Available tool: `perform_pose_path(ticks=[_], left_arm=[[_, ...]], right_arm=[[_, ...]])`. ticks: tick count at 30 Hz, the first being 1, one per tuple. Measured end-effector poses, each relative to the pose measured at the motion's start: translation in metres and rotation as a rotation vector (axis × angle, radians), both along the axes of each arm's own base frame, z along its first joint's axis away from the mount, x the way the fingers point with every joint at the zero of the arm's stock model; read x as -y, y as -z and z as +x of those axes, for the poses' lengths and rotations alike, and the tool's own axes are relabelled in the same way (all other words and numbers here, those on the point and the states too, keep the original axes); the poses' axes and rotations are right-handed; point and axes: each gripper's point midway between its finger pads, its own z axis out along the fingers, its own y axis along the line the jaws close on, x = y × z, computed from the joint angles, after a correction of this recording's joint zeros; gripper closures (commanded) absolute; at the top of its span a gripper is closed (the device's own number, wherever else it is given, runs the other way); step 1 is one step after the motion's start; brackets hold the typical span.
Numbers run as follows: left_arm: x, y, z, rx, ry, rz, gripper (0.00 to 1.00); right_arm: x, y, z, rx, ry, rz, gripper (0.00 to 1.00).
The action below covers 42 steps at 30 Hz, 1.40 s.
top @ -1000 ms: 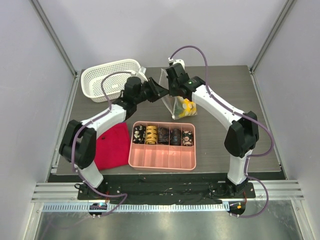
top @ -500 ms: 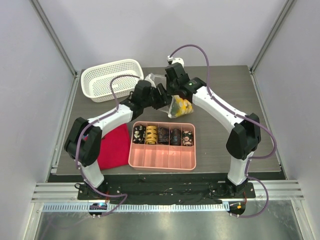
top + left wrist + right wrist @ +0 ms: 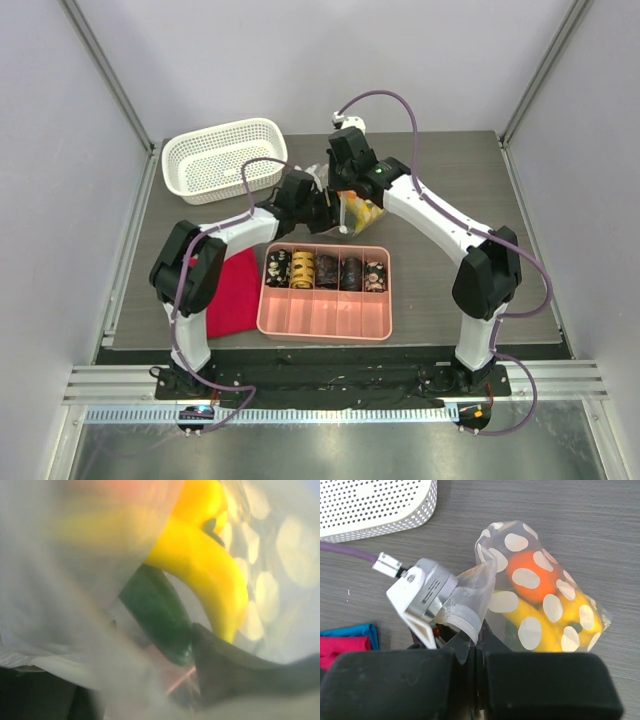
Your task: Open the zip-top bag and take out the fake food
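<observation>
At the middle of the dark worktop [image 3: 450, 160], just behind the pink tray [image 3: 325, 318], the two arms meet over the zip-top bag [image 3: 540, 605], which lies on its side with its bottom end pointing away to the right and its mouth turned towards both arms. The right pincer [image 3: 476, 652] is closed tight, its two black fingers pressed together with a thin fold of the bag's rim caught between them. The left pincer [image 3: 330, 213] is pushed in at the bag's mouth, with clear film draped over its end; from where its own camera looks, everything is blurred plastic, but its jaws stand well apart, with no hold of anything. The fake food [image 3: 520, 617] is all inside the bag: a curved yellow banana [image 3: 205, 565], a green piece [image 3: 160, 615] lying against it, and an orange piece [image 3: 527, 577] showing through the cream spots nearer the bag's far side. The pink tray has five patterned cylinders [image 3: 327, 269] standing side by side in its far row of compartments. The white basket [image 3: 225, 158] sits at the far left corner, well apart from the bag, and a red cloth [image 3: 235, 290] lies just left of the tray.
</observation>
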Motion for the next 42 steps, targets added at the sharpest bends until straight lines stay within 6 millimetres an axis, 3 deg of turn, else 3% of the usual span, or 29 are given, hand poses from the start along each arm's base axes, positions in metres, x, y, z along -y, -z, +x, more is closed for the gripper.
perform_pose_path(ticks=[6,21,26,27,29,36,40,42], left_arm=[[0.014,0.011,-0.001,-0.038,0.066,-0.038,0.28],[0.026,0.005,0.018,-0.09,0.08,-0.218,0.34],[0.023,0.008,0.023,-0.105,0.04,-0.219,0.5],[0.022,0.01,0.025,-0.108,0.029,-0.217,0.61],[0.018,0.012,0.029,-0.111,0.001,-0.219,0.72],[0.003,0.017,0.046,-0.07,-0.056,-0.18,0.98],[-0.008,0.017,0.046,-0.029,-0.056,-0.104,0.99],[-0.014,0.006,0.042,0.002,-0.044,-0.071,0.78]], right_arm=[[0.003,0.011,-0.001,-0.014,0.008,-0.01,0.99],[-0.013,0.014,-0.002,-0.044,0.022,0.114,0.99],[-0.016,0.025,-0.003,-0.058,0.037,0.151,0.99],[-0.017,0.027,-0.003,-0.06,0.039,0.156,0.99],[-0.017,0.03,-0.003,-0.059,0.042,0.161,0.99],[-0.007,0.042,-0.013,-0.072,0.045,0.133,0.99],[0.002,0.043,-0.012,-0.042,0.045,0.079,0.99],[0.007,0.044,-0.011,-0.028,0.048,0.046,0.99]])
